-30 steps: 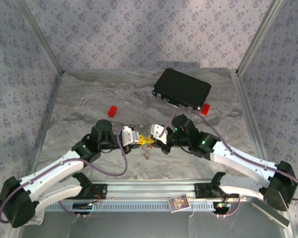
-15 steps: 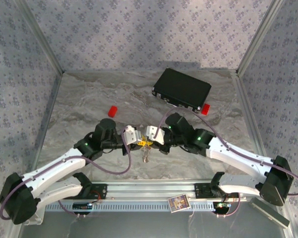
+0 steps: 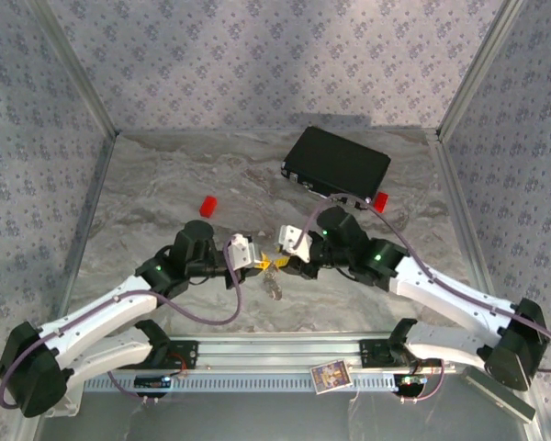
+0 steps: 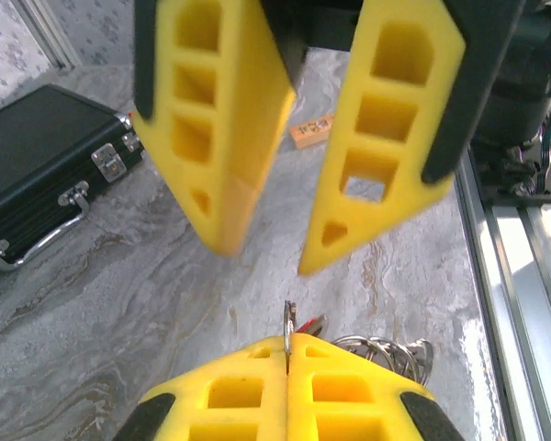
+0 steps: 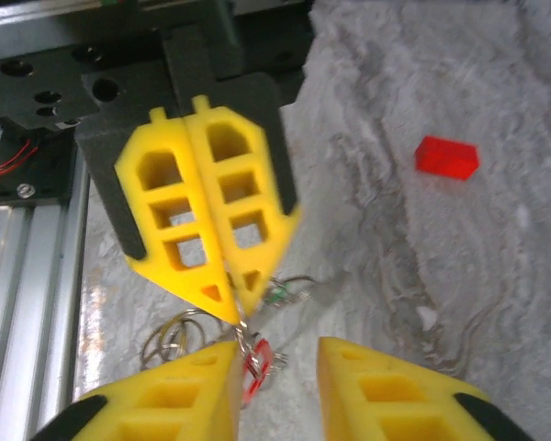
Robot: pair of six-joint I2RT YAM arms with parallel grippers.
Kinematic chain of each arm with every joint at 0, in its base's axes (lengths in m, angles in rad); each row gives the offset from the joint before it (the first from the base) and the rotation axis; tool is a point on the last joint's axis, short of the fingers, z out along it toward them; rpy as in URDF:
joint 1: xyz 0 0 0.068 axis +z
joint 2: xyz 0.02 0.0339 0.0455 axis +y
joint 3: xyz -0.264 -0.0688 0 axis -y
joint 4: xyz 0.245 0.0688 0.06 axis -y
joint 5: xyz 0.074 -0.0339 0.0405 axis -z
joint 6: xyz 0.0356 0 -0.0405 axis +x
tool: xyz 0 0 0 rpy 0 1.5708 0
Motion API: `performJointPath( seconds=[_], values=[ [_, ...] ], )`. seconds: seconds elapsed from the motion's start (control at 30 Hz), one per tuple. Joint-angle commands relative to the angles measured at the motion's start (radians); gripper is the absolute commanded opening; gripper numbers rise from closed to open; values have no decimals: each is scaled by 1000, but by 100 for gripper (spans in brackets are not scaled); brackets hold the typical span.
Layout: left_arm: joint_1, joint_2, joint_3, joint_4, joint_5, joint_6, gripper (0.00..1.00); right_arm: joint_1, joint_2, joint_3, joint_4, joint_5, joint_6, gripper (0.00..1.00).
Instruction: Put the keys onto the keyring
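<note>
As the left gripper (image 4: 288, 347) pinches the keyring (image 4: 287, 322), the card (image 3: 331, 377) is unreadable.

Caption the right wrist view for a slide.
Left pincer shut on the keyring, keys beside it; right pincer open opposite.

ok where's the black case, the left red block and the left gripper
black case (image 3: 338, 163), top view, middle of its lid
left red block (image 3: 208, 204), top view, its top face
left gripper (image 5: 237, 317), right wrist view, between its shut fingertips
</note>
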Motion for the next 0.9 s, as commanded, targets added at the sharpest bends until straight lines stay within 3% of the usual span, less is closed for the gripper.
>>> performJointPath(
  seconds=[0.0, 0.23, 0.63, 0.87],
  values=[
    [0, -42, -43, 136, 19, -48, 0, -10, -28, -54, 84, -47, 96, 31],
    [-1, -65, -99, 224, 13, -92, 0, -1, -10, -113, 117, -54, 167, 33],
    [0, -68, -115, 257, 13, -113, 0, 27, 39, -110, 133, -65, 146, 35],
    [-3, -60, -146, 358, 7, -184, 0, 38, 58, -120, 134, -5, 137, 36]
  ],
)
